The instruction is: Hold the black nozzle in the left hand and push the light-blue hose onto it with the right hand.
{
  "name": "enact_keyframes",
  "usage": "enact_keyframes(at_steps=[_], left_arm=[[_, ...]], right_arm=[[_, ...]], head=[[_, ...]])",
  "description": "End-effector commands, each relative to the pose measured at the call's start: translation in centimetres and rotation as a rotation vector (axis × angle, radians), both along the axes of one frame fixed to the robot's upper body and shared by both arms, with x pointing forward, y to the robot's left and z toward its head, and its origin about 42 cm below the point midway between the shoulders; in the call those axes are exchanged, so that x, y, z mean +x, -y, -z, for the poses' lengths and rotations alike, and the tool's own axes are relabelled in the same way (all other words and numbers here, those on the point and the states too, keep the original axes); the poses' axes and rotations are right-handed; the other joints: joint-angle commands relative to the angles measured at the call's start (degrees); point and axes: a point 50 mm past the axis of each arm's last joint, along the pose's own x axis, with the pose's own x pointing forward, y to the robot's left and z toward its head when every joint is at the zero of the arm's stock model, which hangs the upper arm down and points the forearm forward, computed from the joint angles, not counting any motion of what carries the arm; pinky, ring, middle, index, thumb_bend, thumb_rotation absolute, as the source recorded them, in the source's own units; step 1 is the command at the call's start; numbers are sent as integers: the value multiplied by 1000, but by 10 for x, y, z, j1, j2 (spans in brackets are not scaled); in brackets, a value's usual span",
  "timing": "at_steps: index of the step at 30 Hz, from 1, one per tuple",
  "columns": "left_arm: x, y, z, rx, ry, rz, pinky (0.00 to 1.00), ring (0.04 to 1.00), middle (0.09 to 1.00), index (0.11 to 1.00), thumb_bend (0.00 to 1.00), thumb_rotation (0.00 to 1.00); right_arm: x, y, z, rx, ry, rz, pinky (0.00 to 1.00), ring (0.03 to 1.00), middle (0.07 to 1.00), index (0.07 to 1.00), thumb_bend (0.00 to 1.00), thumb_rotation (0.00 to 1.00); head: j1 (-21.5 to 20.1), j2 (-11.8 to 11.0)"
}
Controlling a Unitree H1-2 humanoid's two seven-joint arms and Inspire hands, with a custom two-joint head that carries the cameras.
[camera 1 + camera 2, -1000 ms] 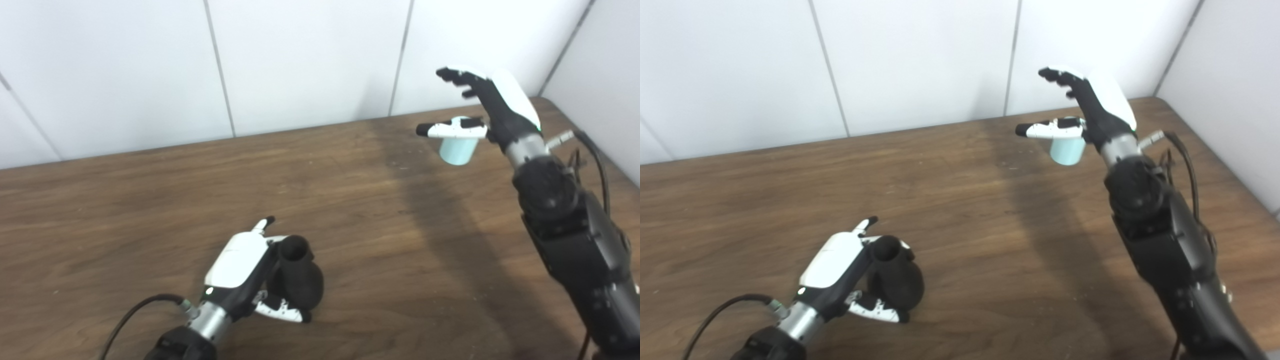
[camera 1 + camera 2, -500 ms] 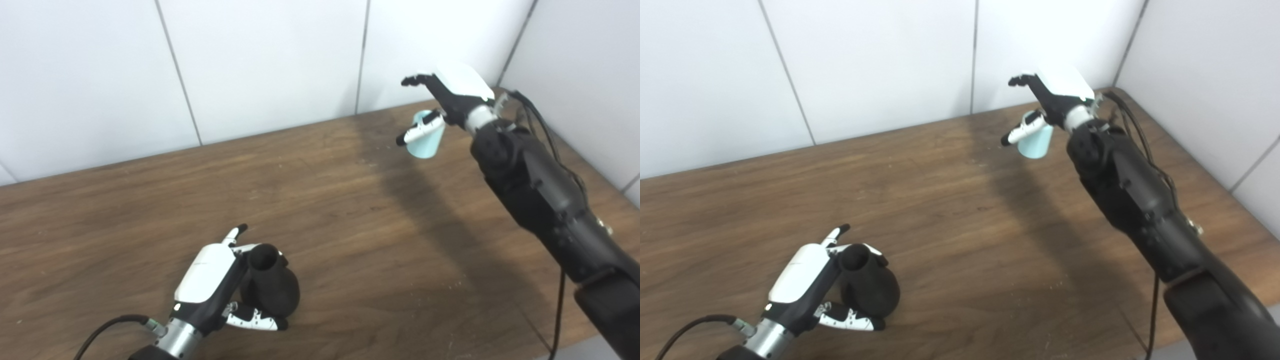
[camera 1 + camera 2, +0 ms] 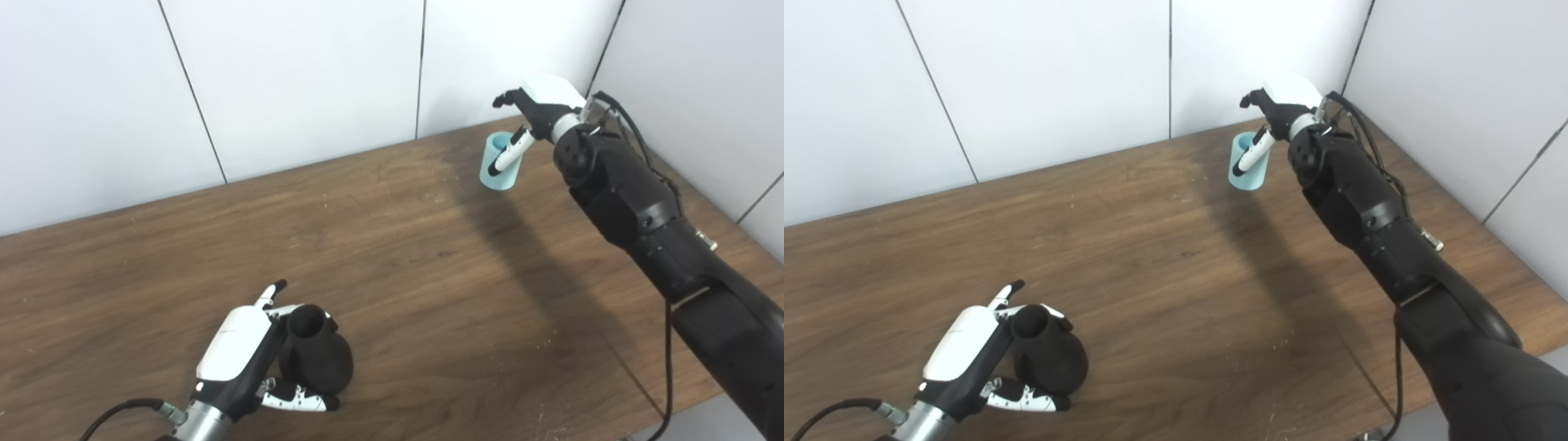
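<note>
The left hand (image 3: 245, 352) sits low at the near edge of the wooden counter (image 3: 392, 257), wrapped around the black nozzle (image 3: 315, 358): its fingers (image 3: 272, 293) curl behind the narrow neck and its thumb (image 3: 298, 401) lies along the near side of the bulbous base, so the nozzle is pinched between them. The nozzle stands with its round body against the counter, just to the right of the hand's white back, and its open mouth faces up, close to the hand. Far off, across the counter and up toward the corner where the white wall panels (image 3: 306, 73) meet, the right hand (image 3: 1280, 107) reaches out at the end of its long black arm (image 3: 1372, 214). The light-blue hose (image 3: 1244, 164), a short open cylinder, stands upright on the counter directly beneath that hand. The right hand is spread, its fingers held apart above and behind the hose, while its thumb (image 3: 1252, 153) slants down across the front of the hose's rim; whether the thumb actually touches the hose cannot be told from either view. The hose and the nozzle are well apart, with a wide stretch of counter and the arm's dark shadow (image 3: 527, 245) between them.
</note>
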Motion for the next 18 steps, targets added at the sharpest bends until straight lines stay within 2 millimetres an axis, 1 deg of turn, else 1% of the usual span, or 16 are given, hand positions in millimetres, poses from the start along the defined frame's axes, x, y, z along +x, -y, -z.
enact_keyframes(at_steps=[1, 2, 4, 5, 7, 9, 14, 18], left_arm=[[-12, -25, 37, 166, -149, -30, 1000, 516, 449, 490, 500, 0], [-11, -26, 37, 167, -148, -29, 1000, 516, 449, 490, 500, 0], [-10, -27, 38, 169, -148, -28, 1000, 520, 448, 489, 499, 0], [-10, -27, 38, 169, -149, -28, 1000, 520, 448, 489, 499, 0], [-9, -27, 38, 169, -149, -28, 1000, 520, 448, 489, 499, 0], [-9, -27, 38, 167, -151, -28, 1000, 521, 448, 489, 499, 0], [-7, -27, 38, 165, -152, -24, 1000, 513, 450, 491, 500, 0], [-6, -26, 38, 162, -153, -21, 1000, 517, 449, 490, 499, 0]], right_arm=[[6, 4, -33, -18, 85, 6, 841, 868, 854, 805, 881, 137], [7, 5, -31, -3, 73, 11, 840, 865, 854, 805, 880, 132], [8, 6, -29, 21, 51, 18, 730, 836, 855, 812, 885, 118], [9, 7, -28, 29, 37, 20, 710, 831, 855, 814, 886, 116], [9, 7, -26, 35, 19, 21, 641, 789, 839, 819, 887, 111], [11, 8, -24, 32, 0, 25, 610, 767, 827, 821, 887, 114], [14, 7, -22, 39, -25, 35, 609, 754, 814, 823, 884, 112], [16, 4, -21, 27, -34, 32, 616, 727, 782, 810, 881, 107]], head=[[-1, 0], [-1, 0], [-1, 0], [-1, 0], [-1, 0], [-3, 0], [-4, 0], [-4, 0]])
